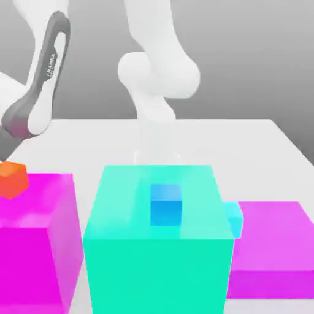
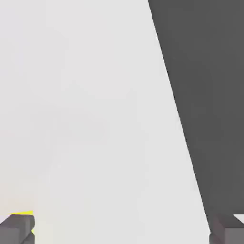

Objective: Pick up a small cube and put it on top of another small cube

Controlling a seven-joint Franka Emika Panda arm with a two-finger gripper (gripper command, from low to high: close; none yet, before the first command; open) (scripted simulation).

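Well, the small orange-red cube (image 1: 13, 180) sits on top of the tall magenta block (image 1: 30, 264), over at the exterior view's left. In the middle is the big teal block (image 1: 159, 276), and a small blue cube (image 1: 166, 205) sits on top of it. A small pale cyan cube (image 1: 235, 219) peeks out by the teal block's side (I can't tell what it sits on), near the low magenta block (image 1: 276, 236) at the exterior view's right. The white robot arm (image 1: 162, 49) bends down behind the blocks, and its gray part (image 1: 43, 76) is up high at the exterior view's left. In the hand view, the gripper (image 2: 122, 229) is wide open with nothing in it. There is pale floor (image 2: 95, 109), a big dark patch (image 2: 209, 95) and a bit of something yellow (image 2: 21, 212) by one fingertip (image 2: 17, 229).
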